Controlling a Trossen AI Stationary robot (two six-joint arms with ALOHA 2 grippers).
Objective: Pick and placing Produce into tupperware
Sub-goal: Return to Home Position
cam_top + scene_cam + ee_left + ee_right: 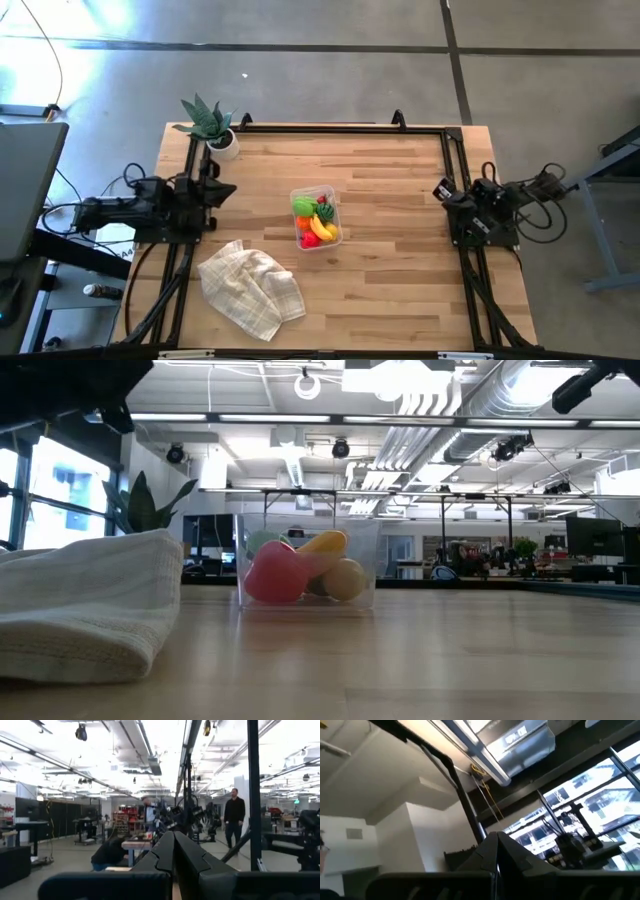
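Observation:
The clear tupperware (pixel 317 218) stands in the middle of the table with the produce (pixel 314 221) inside it: green, red, orange and yellow pieces. The low view shows it too, the tupperware (pixel 307 563) holding a red piece (pixel 272 575) and a yellow one (pixel 323 543). My left gripper (pixel 228 188) is drawn back over the table's left edge, shut, with nothing in it (pixel 173 851). My right gripper (pixel 441 190) is folded back over the right edge, also shut and empty (pixel 496 851). Both stand well away from the tupperware.
A crumpled checked cloth (pixel 250 288) lies near the front left of the table. A potted spiky plant (pixel 209 124) stands at the far left corner. A black frame (pixel 340 127) runs along the table's far edge and sides. People stand in the room beyond.

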